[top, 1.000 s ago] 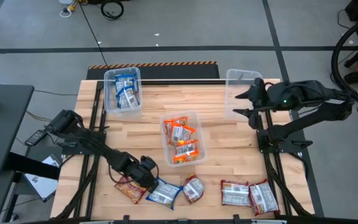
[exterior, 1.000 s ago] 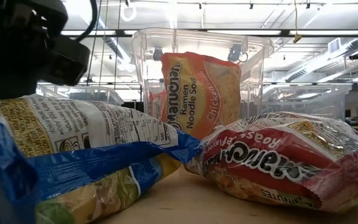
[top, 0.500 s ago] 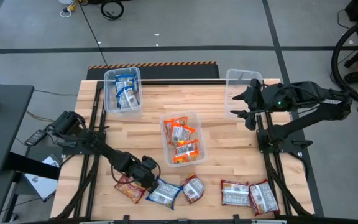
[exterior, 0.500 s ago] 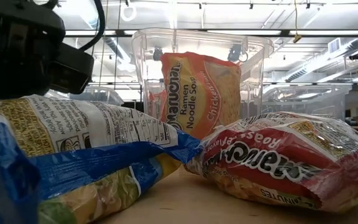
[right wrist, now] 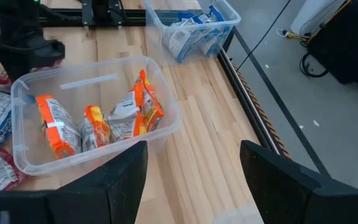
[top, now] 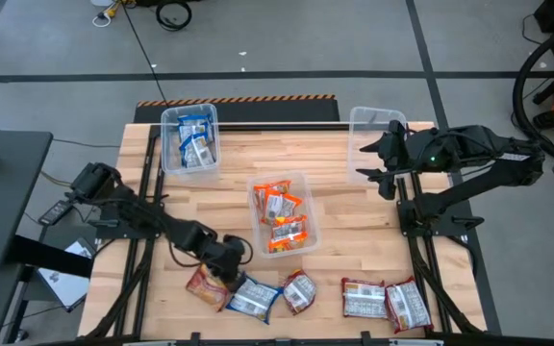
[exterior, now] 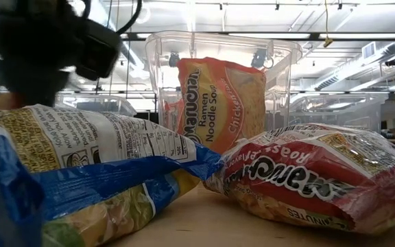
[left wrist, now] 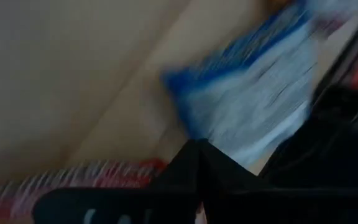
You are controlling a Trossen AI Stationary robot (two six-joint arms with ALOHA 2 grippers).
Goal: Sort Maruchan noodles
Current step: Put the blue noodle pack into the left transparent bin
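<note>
Blue and orange bins [top: 280, 213] are partly filled; five packets lie loose. The left gripper [top: 227, 269], pinched shut, sits among them, apparently gripping the dark red packet [top: 205, 285] beneath it. The right gripper [top: 378, 159] waits partly open.

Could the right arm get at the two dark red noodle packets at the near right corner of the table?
Probably yes. The right gripper hangs open by the clear bin at the far right, holding nothing. The two dark red packets lie uncovered on the same side, with bare table between. Whether the arm stretches that far is uncertain.
</note>
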